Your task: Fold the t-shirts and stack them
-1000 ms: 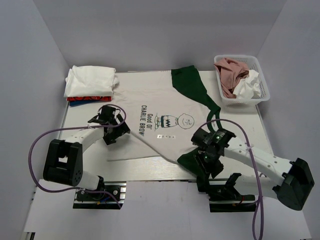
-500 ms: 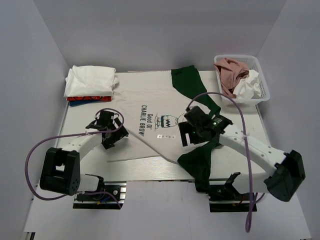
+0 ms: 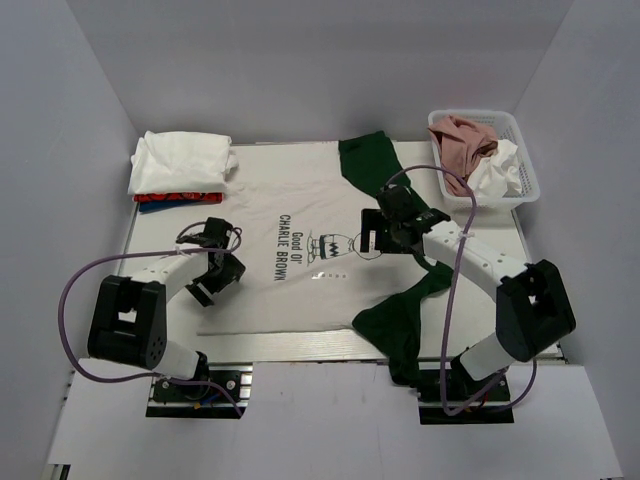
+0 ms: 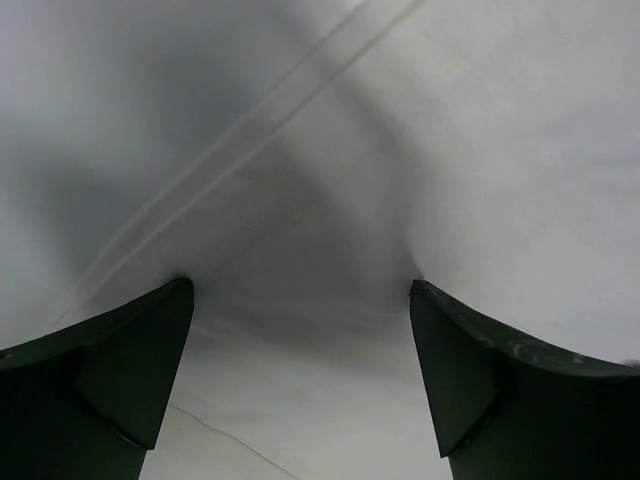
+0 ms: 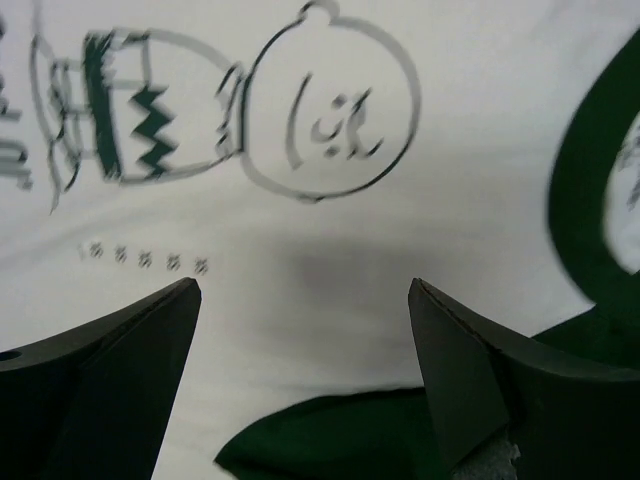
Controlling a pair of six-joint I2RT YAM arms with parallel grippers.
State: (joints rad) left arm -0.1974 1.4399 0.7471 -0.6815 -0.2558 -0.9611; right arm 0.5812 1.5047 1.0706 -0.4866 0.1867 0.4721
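**Task state during the folding and stacking of the t-shirts.** An off-white cotton t-shirt with the "Good Ol' Charlie Brown" cartoon print (image 3: 300, 295) is being shown spread flat across the middle of the pale table (image 3: 155, 232), not yet folded. Its dark green sleeves and collar are lying along its right side, from the far edge to the near edge, where one sleeve is hanging over.

The left gripper (image 3: 212, 278) is being held low over the left part of the printed shirt. Its fingers are spread apart and are grasping nothing, and a hem line is showing between them in the wrist view. The right gripper (image 3: 372, 240) is being held over the cartoon head, likewise spread and empty.

At the far left, a folded white t-shirt (image 3: 180, 160) is resting on red and blue layers (image 3: 170, 197), so the stack is judged to be begun. In the white plastic lattice basket (image 3: 522, 170) at the far right, a crumpled dusty pink t-shirt (image 3: 462, 140) and a crumpled white t-shirt (image 3: 495, 175) are waiting. Three shirts are thus judged to be left for folding.
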